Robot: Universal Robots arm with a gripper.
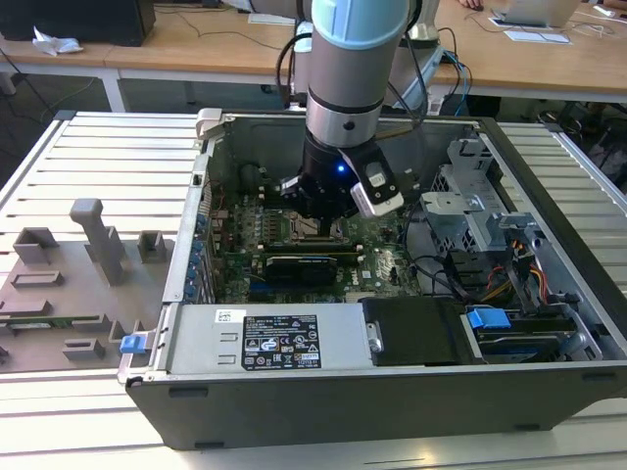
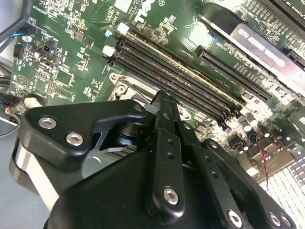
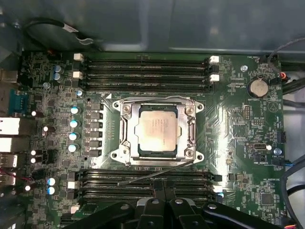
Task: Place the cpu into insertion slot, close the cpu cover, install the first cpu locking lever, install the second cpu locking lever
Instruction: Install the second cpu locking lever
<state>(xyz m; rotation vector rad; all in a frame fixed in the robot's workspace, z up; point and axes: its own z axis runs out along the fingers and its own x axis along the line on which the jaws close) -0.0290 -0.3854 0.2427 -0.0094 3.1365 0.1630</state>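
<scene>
In the first wrist view the cpu (image 3: 157, 128), a flat silver-grey square, lies in the black-framed insertion slot (image 3: 157, 155) on the green motherboard (image 3: 238, 129). The silvery cpu cover (image 3: 126, 129) lies flat around it. A thin wire locking lever (image 3: 152, 175) runs slanted across the memory slots on the gripper's side of the socket, looking unlatched. My gripper (image 3: 163, 182) is shut with nothing between its fingers, just beside that lever. The second wrist view has the closed fingertips (image 2: 164, 101) low over the socket's corner. In the exterior view the gripper (image 1: 315, 208) hangs over the socket (image 1: 302, 231) inside the case.
Long memory slots (image 3: 143, 67) flank the socket on two sides. A black card (image 1: 299, 266) sits nearer the power supply (image 1: 274, 338). The drive cage (image 1: 470, 211) and cables fill the exterior view's right. Case walls (image 1: 196, 225) enclose the board. Grey fixtures (image 1: 98, 240) stand on the table.
</scene>
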